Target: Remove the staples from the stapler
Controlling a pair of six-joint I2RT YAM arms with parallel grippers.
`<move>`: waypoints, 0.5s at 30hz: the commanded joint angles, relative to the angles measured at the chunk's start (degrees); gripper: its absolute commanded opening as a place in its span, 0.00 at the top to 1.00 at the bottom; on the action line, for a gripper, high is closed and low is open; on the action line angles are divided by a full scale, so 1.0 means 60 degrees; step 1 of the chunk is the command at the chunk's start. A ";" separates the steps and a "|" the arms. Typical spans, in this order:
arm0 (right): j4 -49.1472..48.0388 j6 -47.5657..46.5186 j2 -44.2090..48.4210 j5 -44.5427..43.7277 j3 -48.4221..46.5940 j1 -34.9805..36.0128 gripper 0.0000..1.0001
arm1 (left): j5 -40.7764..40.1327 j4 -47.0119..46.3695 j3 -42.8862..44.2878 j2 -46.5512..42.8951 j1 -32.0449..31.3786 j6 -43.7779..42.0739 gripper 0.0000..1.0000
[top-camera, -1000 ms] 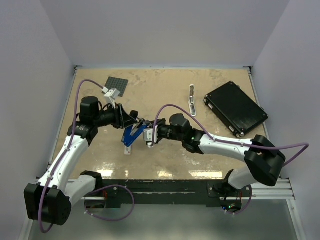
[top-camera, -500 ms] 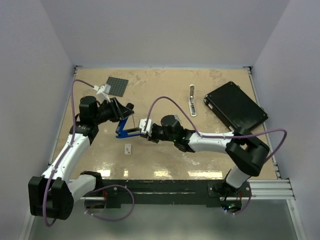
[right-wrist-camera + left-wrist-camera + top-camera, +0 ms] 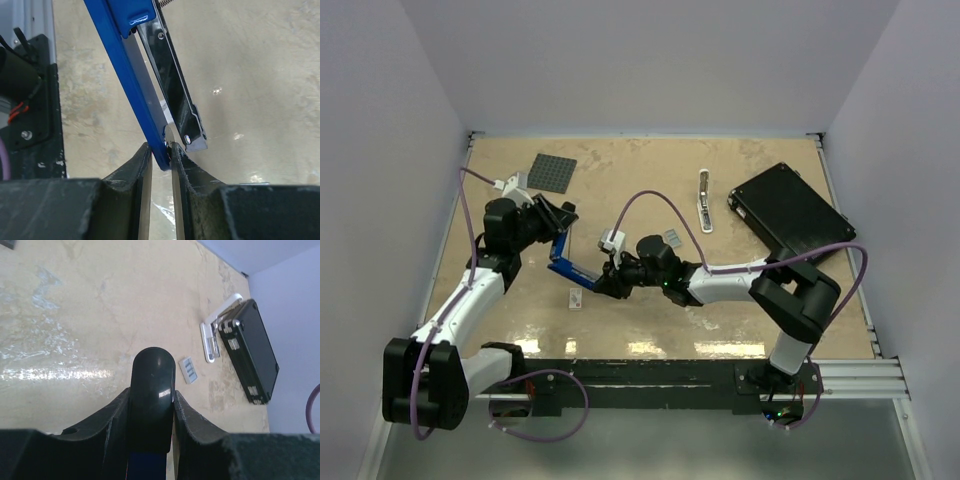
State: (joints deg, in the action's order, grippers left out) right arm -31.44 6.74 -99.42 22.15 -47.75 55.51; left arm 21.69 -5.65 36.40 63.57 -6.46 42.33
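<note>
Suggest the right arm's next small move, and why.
Probably swing the right gripper slightly outward, opening the blue cover wider off the silver channel: it pinches the cover's tip, the left gripper clamps the stapler at its black end, no staples show.

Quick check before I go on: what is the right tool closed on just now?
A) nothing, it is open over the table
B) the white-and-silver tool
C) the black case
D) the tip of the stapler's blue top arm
D: in the right wrist view the right tool pinches the end of the blue top arm of the stapler, with the metal channel splayed away beside it.
</note>
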 commanded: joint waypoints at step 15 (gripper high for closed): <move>-0.1453 0.5466 -0.0101 -0.1186 0.0428 0.0022 1.00 | -0.3511 -0.3787 -0.1758 -0.0780 -0.0505 0.0753 1.00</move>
State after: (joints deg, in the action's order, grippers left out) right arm -35.70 30.83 -102.00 20.56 -45.25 56.18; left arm 4.71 -18.63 28.14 60.90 -7.51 45.76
